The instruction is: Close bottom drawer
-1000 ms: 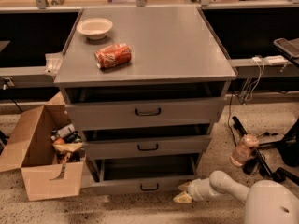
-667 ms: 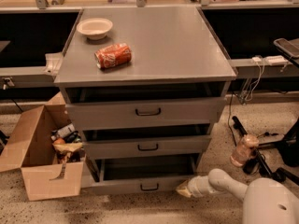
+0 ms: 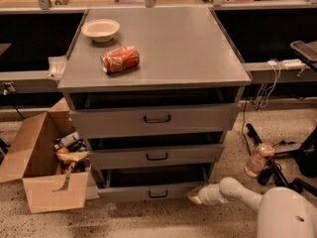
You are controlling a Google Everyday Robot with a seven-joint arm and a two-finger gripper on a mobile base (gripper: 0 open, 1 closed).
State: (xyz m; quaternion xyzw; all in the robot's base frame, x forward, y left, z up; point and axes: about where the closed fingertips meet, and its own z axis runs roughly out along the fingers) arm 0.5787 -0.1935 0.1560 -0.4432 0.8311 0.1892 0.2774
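The bottom drawer [image 3: 153, 191] is the lowest grey drawer of the cabinet [image 3: 158, 68], with a small black pull handle [image 3: 158, 194]. It stands pulled out a little, with a dark gap above its front. My gripper [image 3: 194, 195] is at the end of the white arm coming in from the lower right. It sits low, against the right end of the bottom drawer's front panel. The middle drawer [image 3: 156, 156] and the top drawer [image 3: 157, 118] also stand slightly out.
A white bowl [image 3: 100, 29] and a red can on its side [image 3: 120, 59] lie on the cabinet top. An open cardboard box [image 3: 44, 167] with rubbish stands at the left. A plastic bottle [image 3: 257, 159] and black chair legs [image 3: 292, 157] are at the right.
The gripper has crept a little toward the cabinet, closer against the drawer's right end. The drawer has been pushed in a little.
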